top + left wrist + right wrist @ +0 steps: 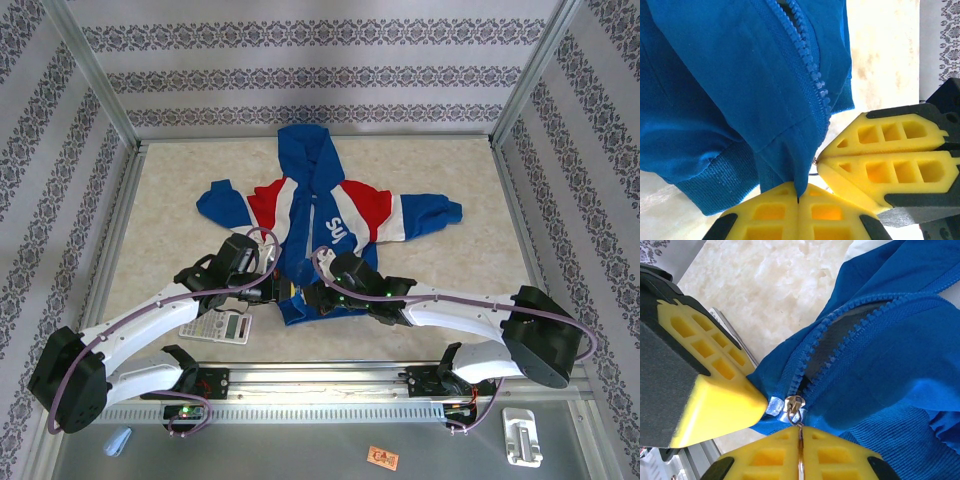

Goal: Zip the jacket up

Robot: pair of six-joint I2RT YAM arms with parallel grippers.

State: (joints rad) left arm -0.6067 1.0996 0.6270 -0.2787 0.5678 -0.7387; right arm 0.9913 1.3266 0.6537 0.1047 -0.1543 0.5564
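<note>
The jacket (320,230) lies flat in the middle of the counter (180,170), with its hood (305,150) toward the far edge and its hem (715,175) toward the near edge, where both arms meet.

The coming move turns on the zipper's line. The zipper teeth (810,65) run from the hem straight away from the pincers toward the hood, so the long axis goes from near edge to far edge. The zipper slider (795,405) sits at the very bottom of that line, touching the tips of the right pincer (800,432). We judge the pull should go away from the arm bases, along the teeth, with the hem held back.

The right pincer is closed, with the metal pull tab (801,460) caught between its fingers. The left pincer (798,197) is clamped tight on a fold of blue fabric at the hem, just beside the slider. Both arms are equally near the work, but the right one has the pull.

From above, we see how the whole jacket lies and that the front is open up to the chest, but the arms cover the slider. The right wrist view shows the slider, the tab and the parted teeth above it. The left wrist view shows the pinched fabric and the right pincer's tips (817,160) alongside.
</note>
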